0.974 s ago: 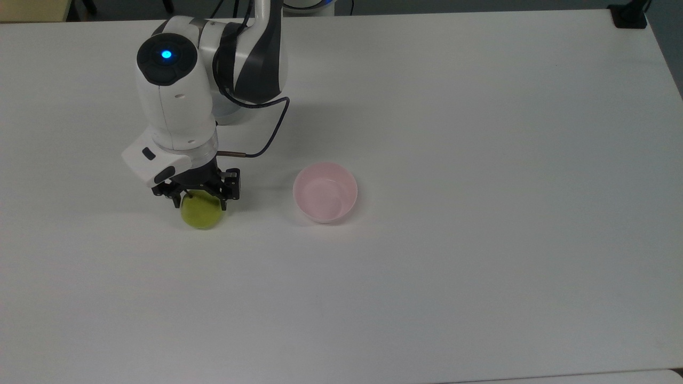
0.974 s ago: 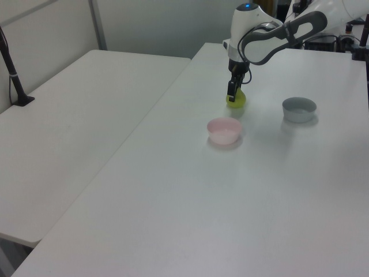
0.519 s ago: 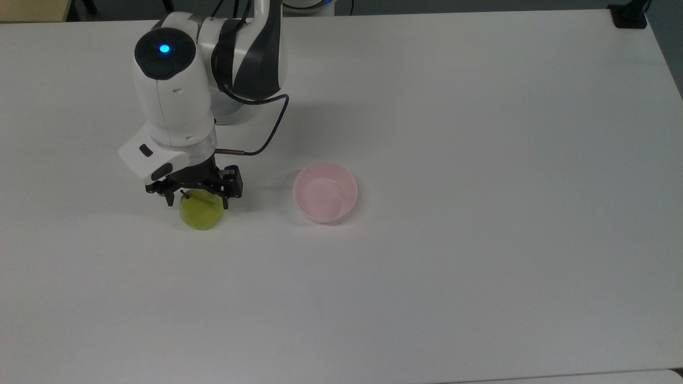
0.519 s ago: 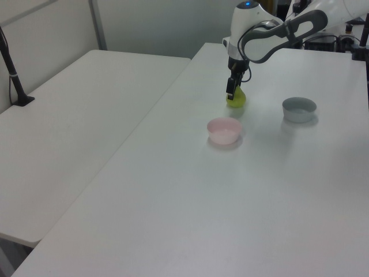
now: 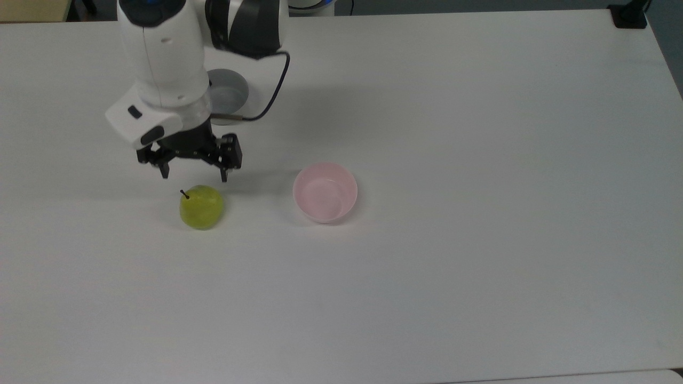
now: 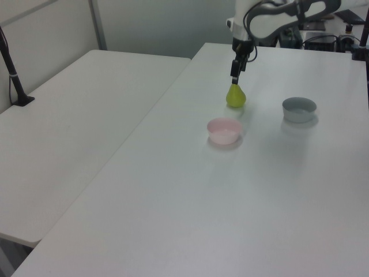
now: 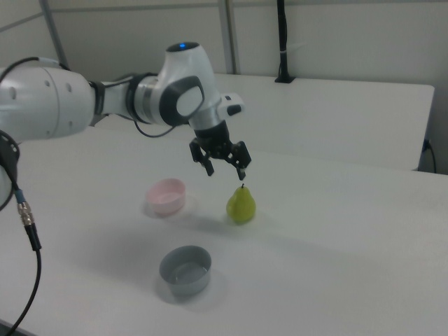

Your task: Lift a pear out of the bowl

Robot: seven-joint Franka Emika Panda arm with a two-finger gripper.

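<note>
1. Pear [image 5: 201,207] stands upright on the white table [image 5: 480,266], stem up, directly under the gripper [image 5: 193,173] with a clear gap between them; nothing touches the fruit.
2. In the right view the pear [image 7: 241,204] sits just below the fingertips, stem pointing at the right-hand one; in the left view the pear [image 6: 235,96] is below the gripper [image 6: 235,70] as well.
3. Gripper [image 7: 224,169] fingers are spread apart, holding nothing; the spread looks about as wide as the pear.
4. Pink bowl [image 5: 325,192] is empty, off to the top view's right of the gripper and the pear, apart from both. In the right view the pink bowl [image 7: 166,195] lies to the right view's left of the pear, below gripper level.
5. Grey bowl [image 5: 227,96] sits behind the gripper in the top view, partly covered by the arm's wrist; in the right view the grey bowl [image 7: 185,269] is nearer the camera than the pear, well apart from it.
6. Arm pose: wrist points straight down, fingers vertical, white wrist housing above them, a dark cable looping off its side.
</note>
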